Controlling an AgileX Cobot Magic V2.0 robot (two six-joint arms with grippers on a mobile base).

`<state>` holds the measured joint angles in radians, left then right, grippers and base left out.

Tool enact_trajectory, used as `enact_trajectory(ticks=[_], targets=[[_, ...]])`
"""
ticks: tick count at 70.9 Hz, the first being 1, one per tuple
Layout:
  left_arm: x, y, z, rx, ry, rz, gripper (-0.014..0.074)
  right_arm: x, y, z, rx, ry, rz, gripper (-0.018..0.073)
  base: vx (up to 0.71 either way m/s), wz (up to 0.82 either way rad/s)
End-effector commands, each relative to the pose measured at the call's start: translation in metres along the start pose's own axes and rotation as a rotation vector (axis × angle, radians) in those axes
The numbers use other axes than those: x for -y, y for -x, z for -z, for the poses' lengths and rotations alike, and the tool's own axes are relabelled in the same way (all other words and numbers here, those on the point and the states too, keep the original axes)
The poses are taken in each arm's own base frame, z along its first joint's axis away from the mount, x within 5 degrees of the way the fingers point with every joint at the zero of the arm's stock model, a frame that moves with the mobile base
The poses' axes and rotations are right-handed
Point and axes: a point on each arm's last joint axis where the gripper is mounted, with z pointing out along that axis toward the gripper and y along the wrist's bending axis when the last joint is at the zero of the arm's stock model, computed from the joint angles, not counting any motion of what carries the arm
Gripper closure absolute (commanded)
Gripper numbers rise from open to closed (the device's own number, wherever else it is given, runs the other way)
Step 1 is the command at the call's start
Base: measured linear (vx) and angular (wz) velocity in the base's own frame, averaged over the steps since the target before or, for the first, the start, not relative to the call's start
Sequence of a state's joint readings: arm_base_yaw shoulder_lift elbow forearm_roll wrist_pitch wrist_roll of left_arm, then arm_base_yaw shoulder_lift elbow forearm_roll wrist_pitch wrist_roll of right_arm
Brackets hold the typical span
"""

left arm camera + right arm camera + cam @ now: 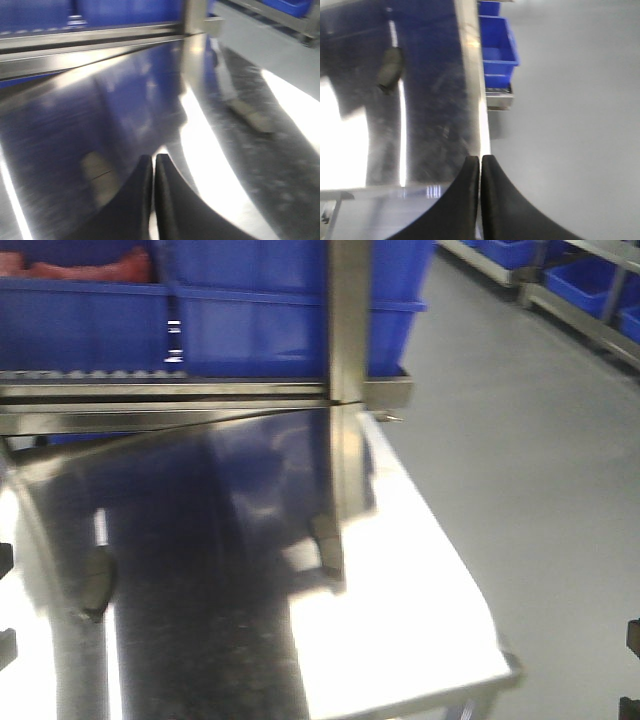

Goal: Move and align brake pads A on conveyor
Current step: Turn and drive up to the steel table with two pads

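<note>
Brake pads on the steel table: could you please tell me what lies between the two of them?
Only bare steel table lies between the left pad and the right pad, as the front view shows.

The steel counter (420,640) lies mostly bare; only one brake pad (96,582) near its left edge and a second pad (325,543) mid-counter interrupt it. Behind, a rack rail (150,400), an upright post (350,320) and blue bins (280,330) (all blurred) block passage. Rightward, the floor (540,490) is open.
</note>
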<state>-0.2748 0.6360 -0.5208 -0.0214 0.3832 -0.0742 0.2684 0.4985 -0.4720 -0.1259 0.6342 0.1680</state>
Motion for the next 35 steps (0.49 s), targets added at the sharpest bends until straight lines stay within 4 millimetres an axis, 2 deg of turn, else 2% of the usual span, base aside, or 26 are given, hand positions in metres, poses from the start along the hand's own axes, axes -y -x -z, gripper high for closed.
enact_trajectory(ticks=[1, 19, 35], targets=[[0.0021, 0.0152, 0.0044, 0.103, -0.014, 0.0, 0.0603, -0.0001, 0.0131, 0.0042, 0.086, 0.001, 0.009, 0.0568, 0.11, 0.66], [0.0021, 0.0152, 0.0044, 0.103, -0.014, 0.0, 0.0603, -0.0002, 0.0132, 0.0042, 0.087, 0.002, 0.009, 0.0568, 0.11, 0.56], [0.0021, 0.0152, 0.0044, 0.103, -0.014, 0.0, 0.0603, -0.0002, 0.0132, 0.0042, 0.087, 0.002, 0.009, 0.0568, 0.09, 0.32]])
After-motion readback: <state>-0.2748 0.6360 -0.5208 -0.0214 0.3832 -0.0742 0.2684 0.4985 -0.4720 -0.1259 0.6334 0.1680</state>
